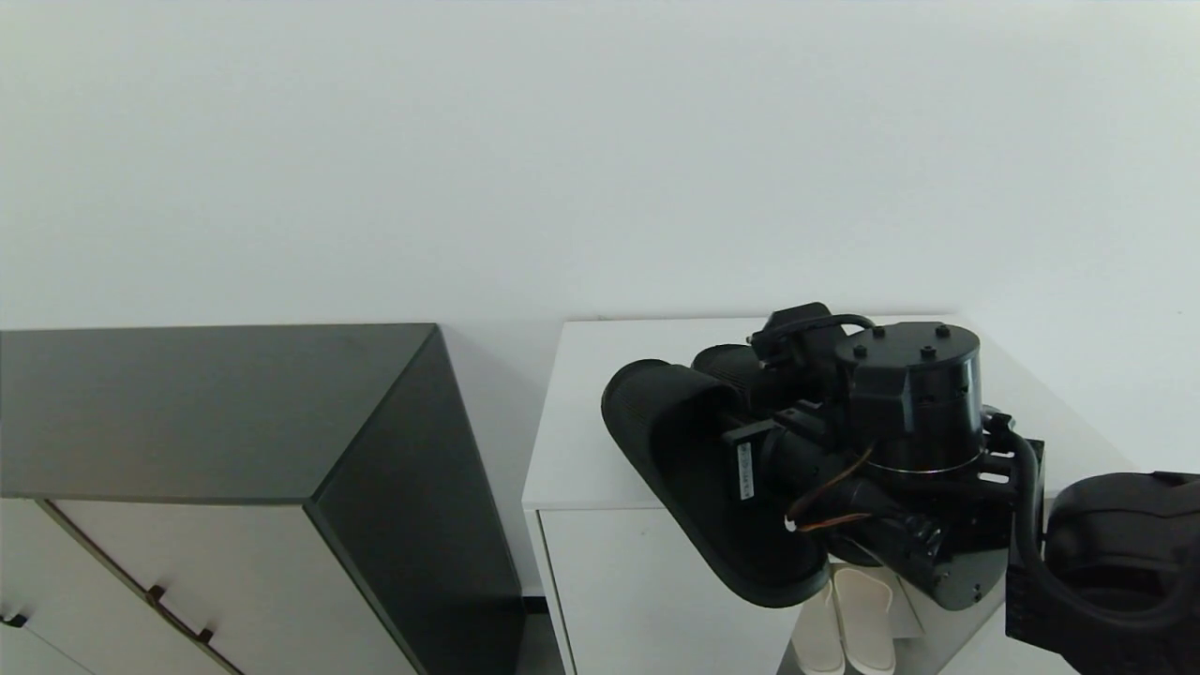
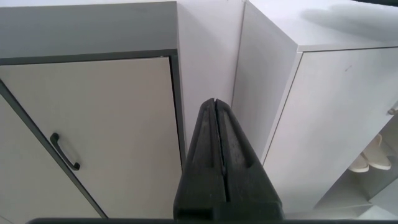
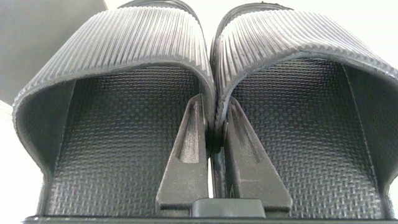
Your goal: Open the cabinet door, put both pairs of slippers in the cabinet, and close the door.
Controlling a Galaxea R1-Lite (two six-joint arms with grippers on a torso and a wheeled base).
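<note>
Footwear aloft: black slippers [image 1: 694, 469] hang over the white cabinet's [image 1: 581, 441] front edge.
Right pincer [image 3: 214, 109] clamps both by their touching inner walls; that thin grip could slip and drop one on the way down. Right wrist view reveals the clamp the head view hides; left wrist view shows the left pincer [image 2: 216, 109] closed on nothing, white slippers [image 2: 373, 158] already inside.
</note>
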